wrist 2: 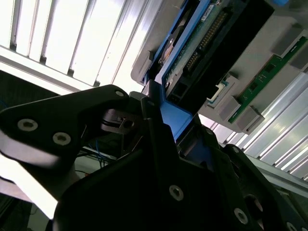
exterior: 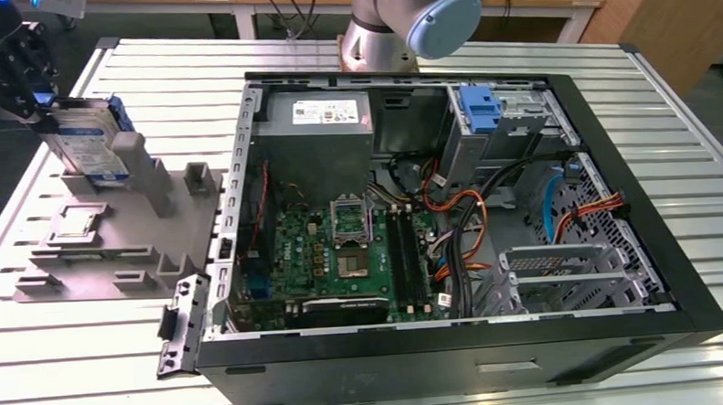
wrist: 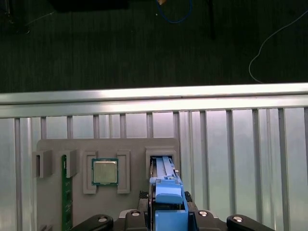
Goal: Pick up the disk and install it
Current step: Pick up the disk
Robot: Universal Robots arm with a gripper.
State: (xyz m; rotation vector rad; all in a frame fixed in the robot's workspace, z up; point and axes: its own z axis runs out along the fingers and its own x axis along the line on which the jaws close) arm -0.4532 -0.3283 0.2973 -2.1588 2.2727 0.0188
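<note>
At the exterior view's far left, over the grey holder (exterior: 90, 269) on the slatted table (exterior: 652, 153): gripper (exterior: 42, 99) closed on the upper end of the disk (exterior: 91, 146). In the second wrist view, black fingers (wrist 2: 156, 139) pressed against the blue frame on either side, the disk (wrist 2: 207, 43) running straight away from the gripper (wrist 2: 179, 129), circuit-board face on show. Judged a real clamp, not a mere touch.

Standing on edge, long axis close to vertical with a slight lean, top end in the jaws, bottom end down among the holder's upright posts. Cannot tell whether seated in its slot or just clear of it. In the first wrist view, from straight above: thin blue edge of the disk (wrist: 166, 185) between the two jaws, directly over the slot in the holder (wrist: 57, 144), gripper (wrist: 166, 216) centred on it. Beside that slot, a square chip (wrist: 105, 172) in its own recess and a green memory stick (wrist: 64, 192) on edge, both near the disk but apart from it.

Well apart, toward the exterior view's right: open computer case (exterior: 696, 316) lying on its side, a metal drive cage (exterior: 560, 272) in its near right corner. Disk, then, directly below the gripper and in line with it; case off to one side, past the holder's edge.
</note>
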